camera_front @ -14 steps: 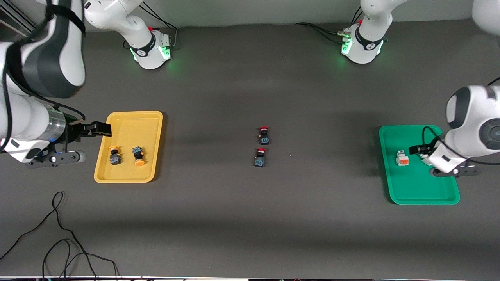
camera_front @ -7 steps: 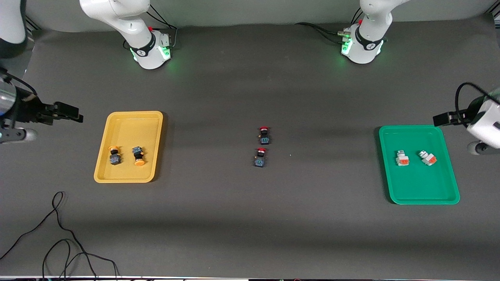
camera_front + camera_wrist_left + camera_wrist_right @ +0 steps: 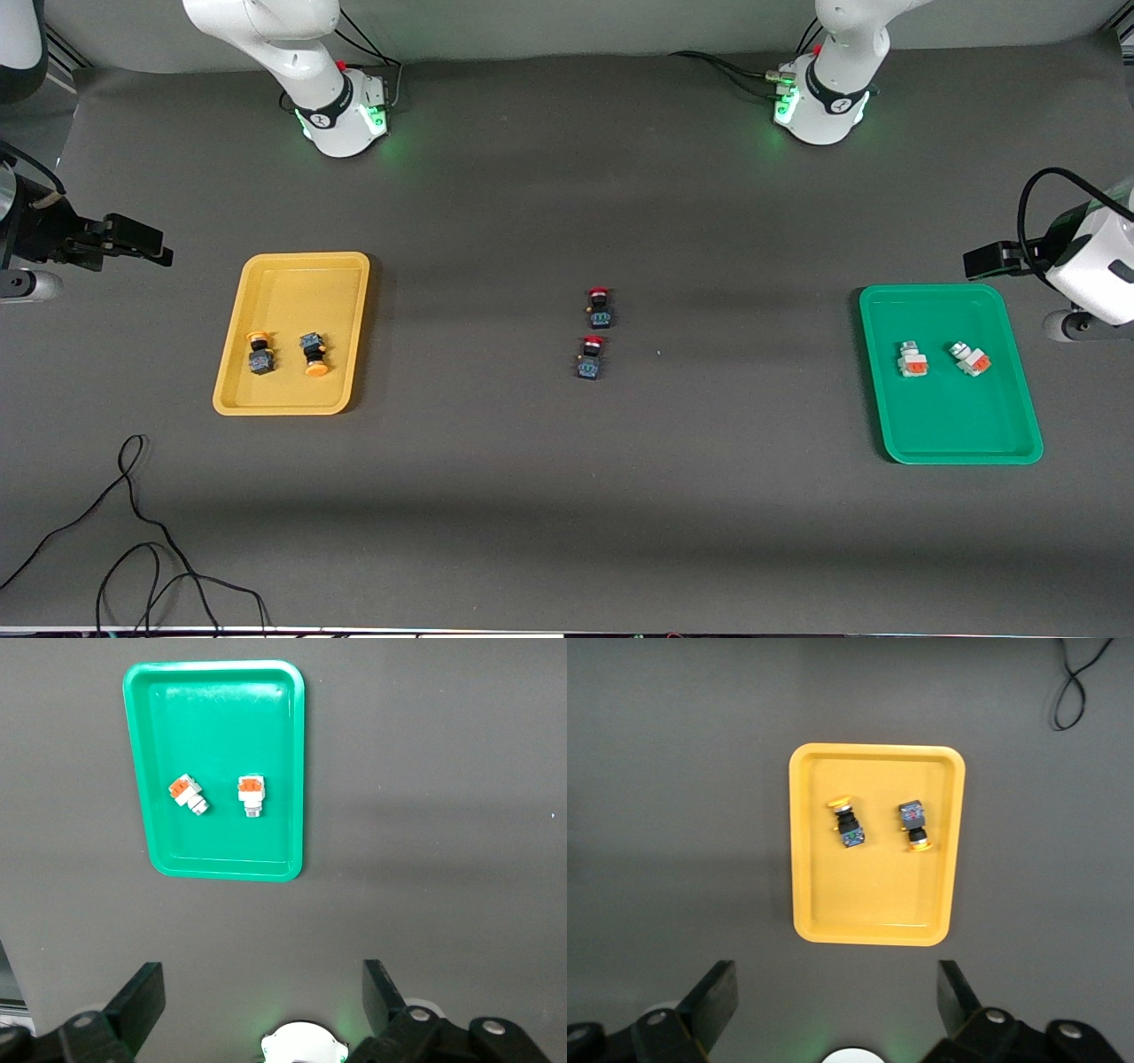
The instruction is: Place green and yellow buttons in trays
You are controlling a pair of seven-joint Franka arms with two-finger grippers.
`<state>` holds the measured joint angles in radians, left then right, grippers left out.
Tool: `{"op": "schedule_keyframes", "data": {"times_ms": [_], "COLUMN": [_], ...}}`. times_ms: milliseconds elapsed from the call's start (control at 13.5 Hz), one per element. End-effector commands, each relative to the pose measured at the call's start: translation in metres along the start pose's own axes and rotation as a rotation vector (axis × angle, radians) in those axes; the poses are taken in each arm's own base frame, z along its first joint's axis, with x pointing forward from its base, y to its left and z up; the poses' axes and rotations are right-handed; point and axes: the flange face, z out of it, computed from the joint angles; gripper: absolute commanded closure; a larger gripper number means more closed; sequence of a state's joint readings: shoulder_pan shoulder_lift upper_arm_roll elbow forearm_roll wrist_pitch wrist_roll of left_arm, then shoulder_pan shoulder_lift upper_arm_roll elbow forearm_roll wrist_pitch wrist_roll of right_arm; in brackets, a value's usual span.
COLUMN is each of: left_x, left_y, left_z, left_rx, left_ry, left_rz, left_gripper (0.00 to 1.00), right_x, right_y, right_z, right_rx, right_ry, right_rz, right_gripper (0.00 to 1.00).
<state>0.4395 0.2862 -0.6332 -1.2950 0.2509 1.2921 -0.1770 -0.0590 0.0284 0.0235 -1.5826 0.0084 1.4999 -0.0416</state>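
Observation:
The yellow tray (image 3: 292, 283) at the right arm's end holds two orange-yellow capped switches (image 3: 259, 352) (image 3: 313, 353); they also show in the right wrist view (image 3: 847, 822) (image 3: 914, 825). The green tray (image 3: 952, 434) at the left arm's end holds two white-grey switches with orange-red blocks (image 3: 912, 360) (image 3: 971, 359); they also show in the left wrist view (image 3: 252, 794) (image 3: 188, 794). My right gripper (image 3: 142, 241) is open and empty, raised over bare table beside the yellow tray (image 3: 877, 912). My left gripper (image 3: 988, 260) is open and empty, raised by the green tray's (image 3: 221, 744) corner.
Two red-capped dark switches (image 3: 600, 307) (image 3: 591, 357) lie mid-table, one nearer the front camera than the other. A black cable (image 3: 133, 532) loops on the table near the front edge at the right arm's end. The arm bases (image 3: 341, 111) (image 3: 819, 102) stand along the back.
Both arms have lifted away from the trays and out toward the table's ends. The left gripper has left the second white-grey switch lying in the green tray.

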Motion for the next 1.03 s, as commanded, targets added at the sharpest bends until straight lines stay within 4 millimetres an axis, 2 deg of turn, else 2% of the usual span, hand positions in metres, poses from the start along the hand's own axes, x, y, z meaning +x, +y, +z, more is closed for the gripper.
{"op": "schedule_keyframes", "data": {"times_ms": [0, 148, 222, 443, 517, 813, 961], "left_x": [0.0, -0.004, -0.009, -0.005, -0.005, -0.016, -0.033], "left_y": [0.001, 0.002, 0.012, 0.038, 0.04, 0.02, 0.014], "left_z": [-0.005, -0.011, -0.015, -0.011, -0.011, -0.017, -0.006], "left_rx": [-0.016, -0.024, -0.017, 0.021, 0.016, -0.007, -0.032], "left_ry": [-0.01, 0.0, 0.005, -0.001, -0.003, 0.047, 0.115], "left_rz": [-0.001, 0.0, 0.009, 0.008, 0.0, 0.058, 0.065], "left_gripper": [0.01, 0.01, 0.01, 0.01, 0.01, 0.02, 0.02], "right_x": [-0.001, -0.001, -0.002, -0.002, -0.002, -0.001, 0.0], "right_y": [-0.002, -0.001, -0.001, -0.001, -0.001, -0.001, 0.001], "right_z": [-0.007, -0.007, -0.007, -0.007, -0.008, -0.006, -0.004], "right_rx": [-0.034, -0.03, -0.03, -0.026, -0.026, -0.023, -0.021], "right_ry": [0.024, 0.024, 0.021, 0.02, 0.021, 0.018, 0.014], "right_rz": [0.019, 0.022, 0.022, 0.025, 0.025, 0.025, 0.029], "right_gripper": [0.0, 0.0, 0.0, 0.0, 0.0, 0.0, 0.0]}}
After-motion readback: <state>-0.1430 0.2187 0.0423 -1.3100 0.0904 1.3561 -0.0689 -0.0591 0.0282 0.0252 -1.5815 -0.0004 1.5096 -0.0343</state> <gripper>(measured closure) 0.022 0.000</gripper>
